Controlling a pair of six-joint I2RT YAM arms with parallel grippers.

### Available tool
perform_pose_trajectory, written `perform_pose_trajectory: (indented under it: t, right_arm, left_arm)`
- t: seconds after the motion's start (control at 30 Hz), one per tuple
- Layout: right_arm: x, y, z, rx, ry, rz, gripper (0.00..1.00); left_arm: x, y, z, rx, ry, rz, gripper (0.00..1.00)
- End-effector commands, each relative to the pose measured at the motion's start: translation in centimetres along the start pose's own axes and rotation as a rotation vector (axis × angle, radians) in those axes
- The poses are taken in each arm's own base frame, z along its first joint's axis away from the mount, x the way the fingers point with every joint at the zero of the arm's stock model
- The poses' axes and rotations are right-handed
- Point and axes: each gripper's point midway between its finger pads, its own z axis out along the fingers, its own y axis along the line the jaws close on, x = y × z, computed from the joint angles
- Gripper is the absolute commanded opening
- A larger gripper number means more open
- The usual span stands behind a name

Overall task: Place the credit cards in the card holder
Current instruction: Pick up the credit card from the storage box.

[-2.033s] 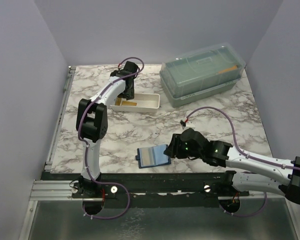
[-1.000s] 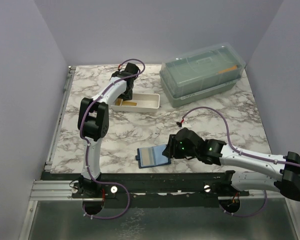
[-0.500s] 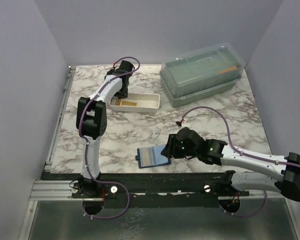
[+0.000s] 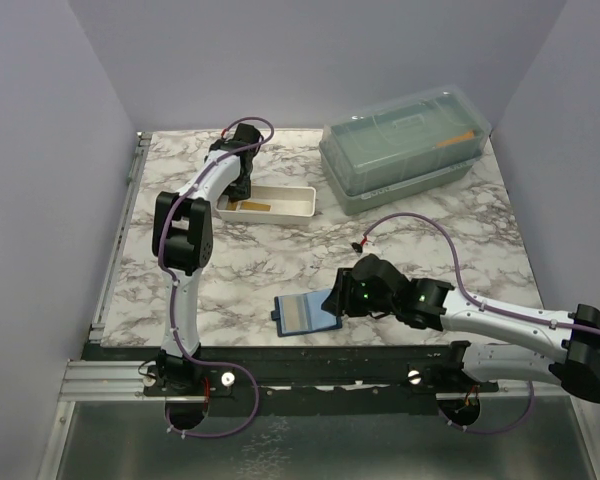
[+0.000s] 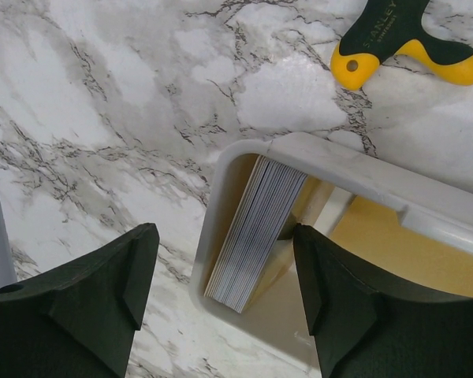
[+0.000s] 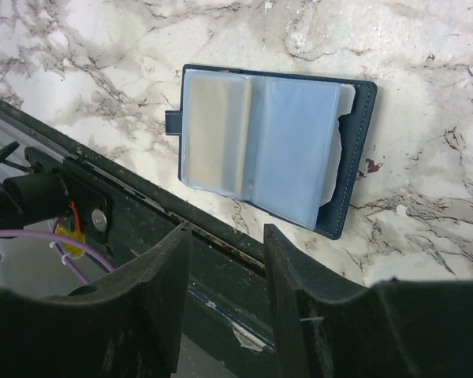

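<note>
the empty, wide-open left gripper [image 5: 221, 260] hovers over thin tan credit cards [image 5: 256, 228] in a white rectangular tray [image 5: 331, 153] at 11 o'clock. the empty, parted right gripper [image 6: 226, 232] sits 3 o'clock of the open navy bifold card holder [image 6: 268, 150].

White links [image 4: 205, 185], black joints [image 4: 185, 235], looping purple cables [image 4: 417, 216] (green lights [image 4: 363, 292] on the right arm [image 4: 500, 322]).

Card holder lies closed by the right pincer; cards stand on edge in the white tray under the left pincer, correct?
Not closed: the card holder lies open, pockets up, in the right wrist view. The rest holds: right pincer beside it, cards on edge in the white tray under the left pincer.
</note>
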Motion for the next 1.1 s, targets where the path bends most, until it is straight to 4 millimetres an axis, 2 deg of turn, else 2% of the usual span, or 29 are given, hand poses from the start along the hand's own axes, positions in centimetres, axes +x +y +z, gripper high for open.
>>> perform_pose_trajectory:
  t: [0.0,0.23,0.63,0.93,1.07]
  right_arm:
    - [-0.4,1.0,0.0,-0.034,-0.006,0.002,0.45]
    - [-0.3,0.9,-0.1,-0.033,-0.008,0.005,0.45]
    - [-0.2,1.1,0.4,-0.032,0.003,0.001,0.45]
    - [-0.2,1.0,0.3,-0.032,0.003,0.001,0.45]
    - [-0.1,0.9,0.4,-0.027,0.005,0.001,0.45]
  left_arm:
    - [-0.5,0.9,-0.2,-0.047,-0.006,0.004,0.71]
    - [-1.5,1.9,-1.7,-0.06,-0.047,-0.029,0.54]
    - [-2.1,2.1,-2.6,-0.046,-0.066,-0.045,0.42]
    - [-1.9,1.6,-2.4,-0.026,-0.057,-0.041,0.22]
    - [-2.1,1.4,-3.1,0.009,-0.064,-0.052,0.17]
